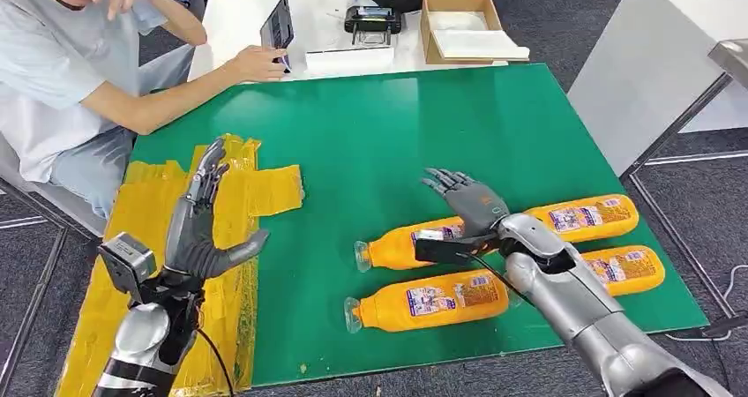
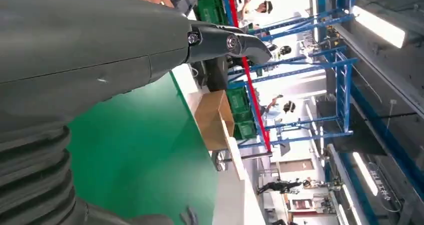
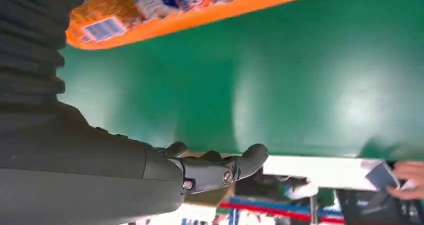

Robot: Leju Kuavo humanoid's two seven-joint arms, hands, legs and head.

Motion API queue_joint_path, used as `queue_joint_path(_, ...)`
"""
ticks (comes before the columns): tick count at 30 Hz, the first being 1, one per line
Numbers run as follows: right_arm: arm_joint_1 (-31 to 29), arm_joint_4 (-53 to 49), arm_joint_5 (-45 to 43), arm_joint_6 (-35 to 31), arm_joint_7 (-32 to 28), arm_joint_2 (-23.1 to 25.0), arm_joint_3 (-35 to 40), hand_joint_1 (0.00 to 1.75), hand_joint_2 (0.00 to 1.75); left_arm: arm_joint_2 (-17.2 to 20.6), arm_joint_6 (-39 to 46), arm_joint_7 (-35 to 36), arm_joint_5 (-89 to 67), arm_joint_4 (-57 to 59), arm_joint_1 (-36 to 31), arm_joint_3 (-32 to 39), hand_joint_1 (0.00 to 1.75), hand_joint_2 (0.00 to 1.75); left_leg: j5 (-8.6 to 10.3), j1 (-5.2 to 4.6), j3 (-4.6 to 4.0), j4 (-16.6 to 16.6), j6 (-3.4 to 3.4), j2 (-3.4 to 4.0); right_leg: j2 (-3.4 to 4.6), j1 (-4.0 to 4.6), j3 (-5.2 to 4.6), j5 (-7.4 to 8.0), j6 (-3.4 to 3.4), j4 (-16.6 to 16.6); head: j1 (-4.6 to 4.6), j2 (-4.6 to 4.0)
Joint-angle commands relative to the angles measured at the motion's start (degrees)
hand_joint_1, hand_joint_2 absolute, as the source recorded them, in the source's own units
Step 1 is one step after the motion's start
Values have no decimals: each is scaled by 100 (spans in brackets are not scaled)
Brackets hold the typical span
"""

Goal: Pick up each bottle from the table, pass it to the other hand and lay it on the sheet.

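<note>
Several orange bottles with white labels lie on their sides on the green table [image 1: 370, 141], at its front right. My right hand [image 1: 467, 205] hovers with fingers spread over the far left bottle [image 1: 401, 247], hiding its middle; nothing is in its grip. A second bottle [image 1: 428, 301] lies nearer to me, and two more [image 1: 587, 217] [image 1: 628, 268] lie to the right. The right wrist view shows one orange bottle [image 3: 200, 10] beside that hand [image 3: 215, 167]. My left hand [image 1: 201, 225] is raised over the yellow sheet [image 1: 265, 190], fingers straight and apart, holding nothing; the same hand [image 2: 100, 60] appears in the left wrist view.
A person [image 1: 62, 71] sits at the far left with one hand on a tablet [image 1: 277, 25] on the white table [image 1: 238, 13] behind. A cardboard box [image 1: 459, 26] and a black device [image 1: 374, 18] stand there too. A white cabinet [image 1: 653, 53] stands at the right.
</note>
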Motion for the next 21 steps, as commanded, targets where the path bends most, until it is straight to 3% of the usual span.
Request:
queue_joint_path(1, -788, 1163, -413, 486, -299, 182, 746, 0, 175, 6, -6, -43, 100, 595, -345, -143, 0, 175, -8, 8, 20, 5, -17, 9, 4, 9, 20, -2, -14, -1, -2, 0)
queue_joint_path(21, -959, 1463, -446, 562, -314, 251, 964, 0, 175, 14, 19, -66, 142, 706, -404, -146, 0, 175, -2, 5, 12, 1, -11, 2, -3, 5, 11, -1, -9, -2, -2, 0)
